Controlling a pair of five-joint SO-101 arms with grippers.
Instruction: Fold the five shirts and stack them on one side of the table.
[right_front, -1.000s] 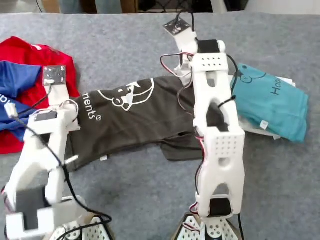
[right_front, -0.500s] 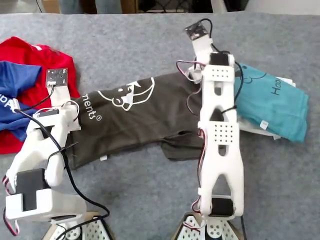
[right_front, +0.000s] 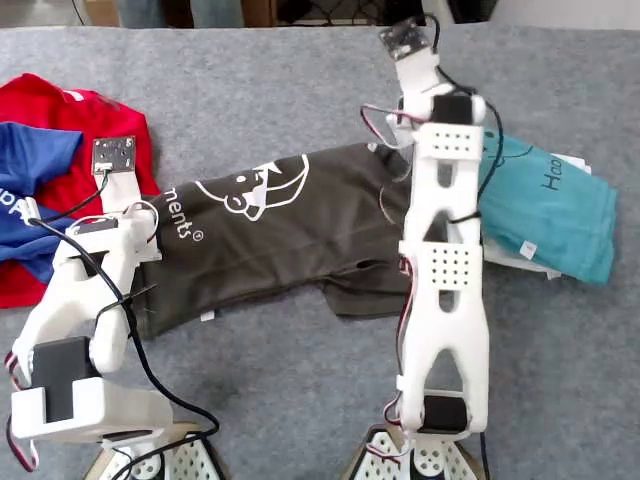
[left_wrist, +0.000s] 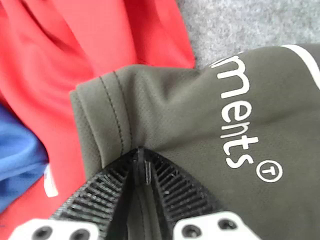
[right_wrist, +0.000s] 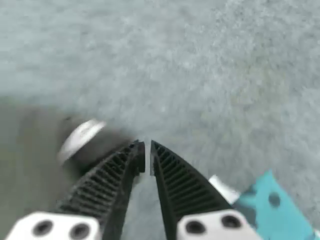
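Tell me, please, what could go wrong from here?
The left jaws pinch only a thin fold of the dark shirt; it may slip out. That corner lies on the red shirt, which might be dragged along. The right jaws seem to hold no cloth, so a one-sided pull could bunch it.

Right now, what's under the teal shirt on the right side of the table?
Under the teal shirt a white layer peeks out at its near edge and far corner, on the grey table. Whether it is another shirt, and how many layers, is covered.
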